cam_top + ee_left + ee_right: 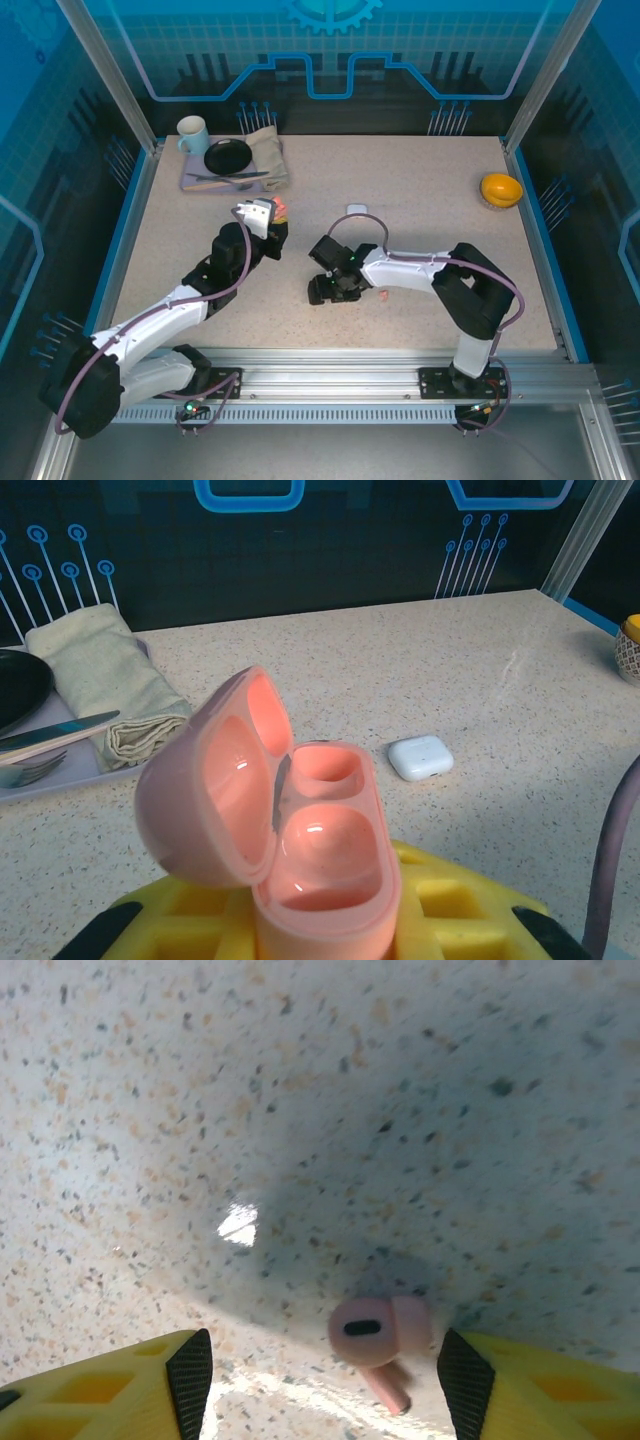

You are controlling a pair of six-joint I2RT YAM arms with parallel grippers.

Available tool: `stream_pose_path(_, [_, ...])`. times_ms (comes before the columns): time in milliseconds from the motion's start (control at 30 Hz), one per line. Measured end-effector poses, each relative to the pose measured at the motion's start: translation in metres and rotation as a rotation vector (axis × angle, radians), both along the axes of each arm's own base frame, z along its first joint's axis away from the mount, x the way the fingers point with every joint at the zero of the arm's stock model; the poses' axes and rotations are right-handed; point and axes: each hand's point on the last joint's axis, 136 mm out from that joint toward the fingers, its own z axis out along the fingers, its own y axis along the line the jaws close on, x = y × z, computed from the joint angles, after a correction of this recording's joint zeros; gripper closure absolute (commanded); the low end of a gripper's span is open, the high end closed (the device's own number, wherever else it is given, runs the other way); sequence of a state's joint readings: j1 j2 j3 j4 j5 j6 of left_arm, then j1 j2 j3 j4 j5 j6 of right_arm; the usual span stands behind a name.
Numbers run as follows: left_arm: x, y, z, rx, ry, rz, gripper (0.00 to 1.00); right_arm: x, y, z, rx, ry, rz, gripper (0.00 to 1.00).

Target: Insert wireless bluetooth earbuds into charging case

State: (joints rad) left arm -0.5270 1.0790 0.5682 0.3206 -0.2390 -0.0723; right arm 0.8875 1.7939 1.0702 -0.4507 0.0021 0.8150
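Left gripper [262, 218] clamps one open salmon-pink rounded plastic case [300, 830]. One white plastic case [420, 757] lies beyond. Right gripper [320, 1380], jaws spread, flanks one salmon-pink plastic earbud [375, 1332].

The pink case [300, 850] loses its base at the left wrist view's bottom edge. There a black plate [15, 685] is cut off at the left edge and an orange bowl [631, 650] at the right. Under the right wrist, the pink earbud [378, 1332] is blurred.
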Motion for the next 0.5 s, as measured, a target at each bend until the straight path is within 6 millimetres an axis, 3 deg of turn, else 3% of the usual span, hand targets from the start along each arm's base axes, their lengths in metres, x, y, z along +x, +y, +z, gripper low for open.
stream_pose_path(267, [0.000,0.000,0.001,-0.004,-0.005,-0.001,1.00,0.006,-0.025,0.011,-0.091,-0.028,-0.044,0.35])
stream_pose_path(500, [0.001,0.000,0.002,-0.006,-0.008,-0.001,1.00,0.019,-0.024,0.029,-0.167,-0.055,-0.062,0.37])
